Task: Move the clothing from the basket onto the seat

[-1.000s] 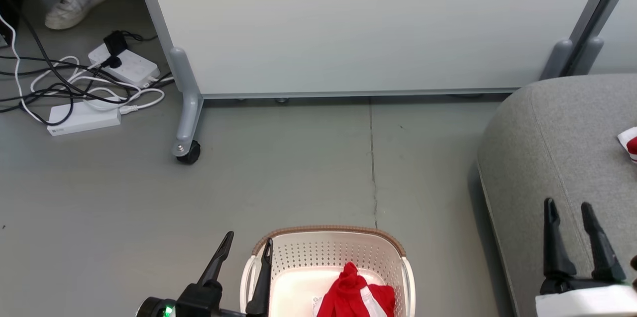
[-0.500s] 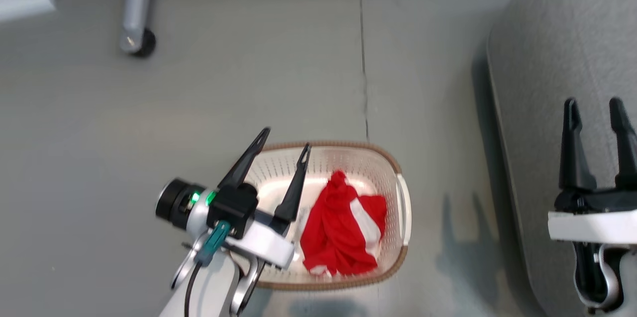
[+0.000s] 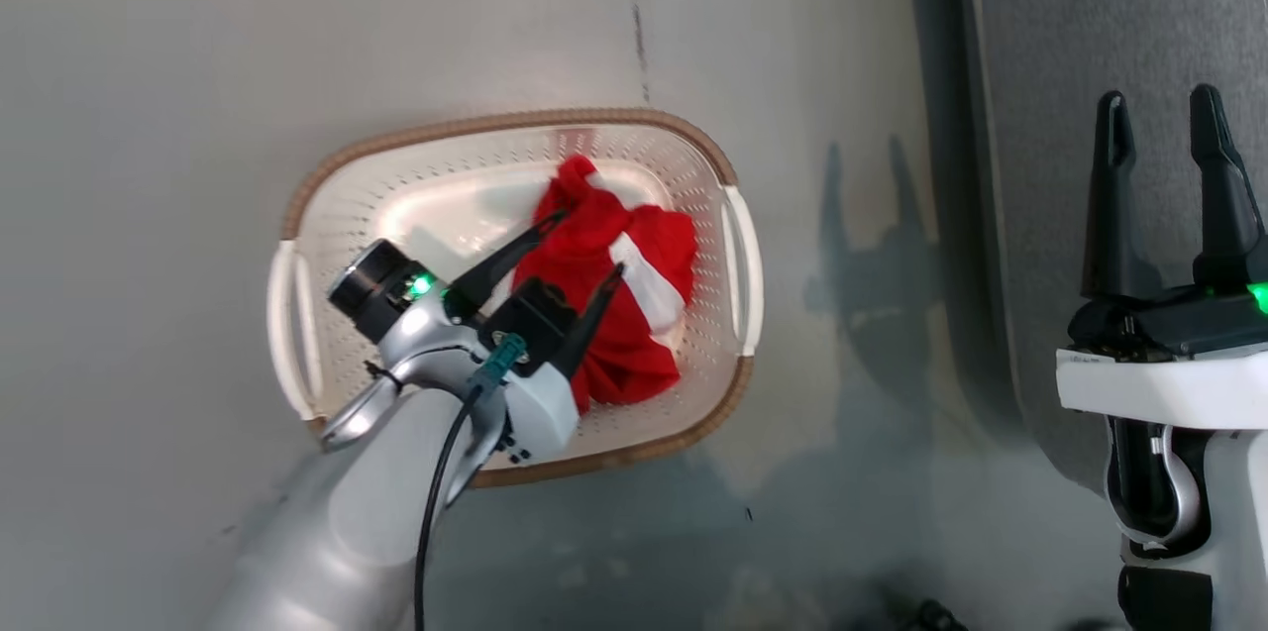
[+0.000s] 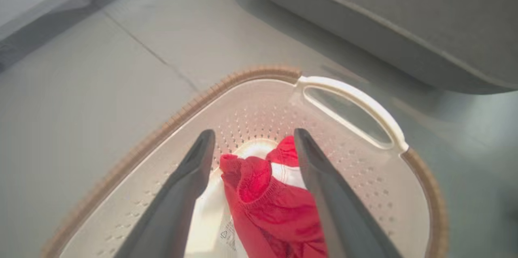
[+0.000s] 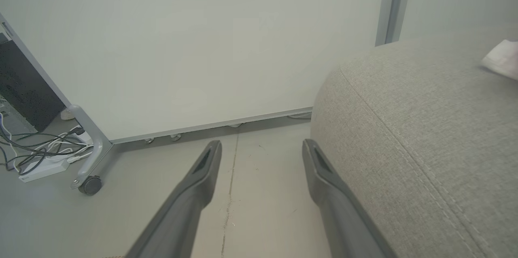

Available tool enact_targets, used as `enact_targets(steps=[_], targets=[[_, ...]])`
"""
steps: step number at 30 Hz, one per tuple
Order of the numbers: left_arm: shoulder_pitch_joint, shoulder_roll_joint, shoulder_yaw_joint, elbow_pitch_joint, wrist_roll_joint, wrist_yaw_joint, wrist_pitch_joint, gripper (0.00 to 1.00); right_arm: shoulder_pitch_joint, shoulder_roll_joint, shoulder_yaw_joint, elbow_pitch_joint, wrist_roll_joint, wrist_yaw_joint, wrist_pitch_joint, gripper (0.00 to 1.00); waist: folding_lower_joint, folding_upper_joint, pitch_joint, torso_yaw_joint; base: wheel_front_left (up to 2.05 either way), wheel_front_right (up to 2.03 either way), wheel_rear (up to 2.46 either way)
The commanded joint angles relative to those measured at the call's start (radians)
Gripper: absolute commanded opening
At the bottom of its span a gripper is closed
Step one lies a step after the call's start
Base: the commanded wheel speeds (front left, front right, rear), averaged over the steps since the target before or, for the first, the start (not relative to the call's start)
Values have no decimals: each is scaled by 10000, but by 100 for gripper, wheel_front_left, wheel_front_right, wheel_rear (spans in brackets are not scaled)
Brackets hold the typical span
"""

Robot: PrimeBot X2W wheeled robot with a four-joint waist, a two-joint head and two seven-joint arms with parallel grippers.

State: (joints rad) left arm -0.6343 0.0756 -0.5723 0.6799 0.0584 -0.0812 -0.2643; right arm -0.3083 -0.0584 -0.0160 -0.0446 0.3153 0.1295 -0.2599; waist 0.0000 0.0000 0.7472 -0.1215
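A crumpled red garment with a white band, the clothing (image 3: 639,339), lies in the right half of the oval cream basket (image 3: 495,121) on the floor. My left gripper (image 3: 589,243) hangs open just above the clothing, its fingers straddling the top folds without closing on them. In the left wrist view the left gripper (image 4: 254,133) frames the red clothing (image 4: 263,197) inside the basket (image 4: 194,106). My right gripper (image 3: 1157,98) stands open over the edge of the grey seat (image 3: 1070,17), holding nothing. The right wrist view has the right gripper (image 5: 262,143) beside the seat (image 5: 425,120).
A pale bit of fabric (image 5: 502,57) lies far back on the seat. A white partition panel (image 5: 202,47) on a castor (image 5: 90,185) stands behind, with cables and power strips (image 5: 40,156) on the floor to its left. Grey floor surrounds the basket.
The head camera has tilted down, so the whole picture shifted. My left gripper has moved from the basket's left rim to over the red clothing. Both grippers stay open.
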Motion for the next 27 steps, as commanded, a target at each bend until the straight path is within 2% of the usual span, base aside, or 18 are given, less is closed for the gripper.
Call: enact_targets(steps=[1, 6, 12, 19, 23, 27], targets=[[-444, 145, -63, 785, 130, 49, 6, 100, -165, 33, 67, -118, 52, 22, -46, 100, 0, 0, 931, -807, 0, 0, 0], [-1652, 238, -394, 3510, 522, 116, 5, 100, -259, 75, 160, -96, -177, 23, -46, 100, 0, 0, 1603, -1119, 0, 0, 0], [-2621, 110, -383, 5328, 391, 128, 127, 100, -351, 87, 796, -221, -179, 20, -46, 100, 0, 0, 2134, -1502, 0, 0, 0], [-3291, 165, -434, 5893, 382, 505, 993, 100, -427, 83, 1318, -460, -236, 20, -46, 100, 0, 0, 2583, -1799, 0, 0, 0], [-3529, 431, -502, 6035, 474, 914, 1680, 100, -483, 78, 1715, -551, -26, 17, -46, 100, 0, 0, 2790, -1994, 0, 0, 0], [-3615, 570, -458, 6074, 330, 1020, 2385, 100, -415, 80, 1896, -545, -37, 17, -46, 100, 0, 0, 2874, -2061, 0, 0, 0]])
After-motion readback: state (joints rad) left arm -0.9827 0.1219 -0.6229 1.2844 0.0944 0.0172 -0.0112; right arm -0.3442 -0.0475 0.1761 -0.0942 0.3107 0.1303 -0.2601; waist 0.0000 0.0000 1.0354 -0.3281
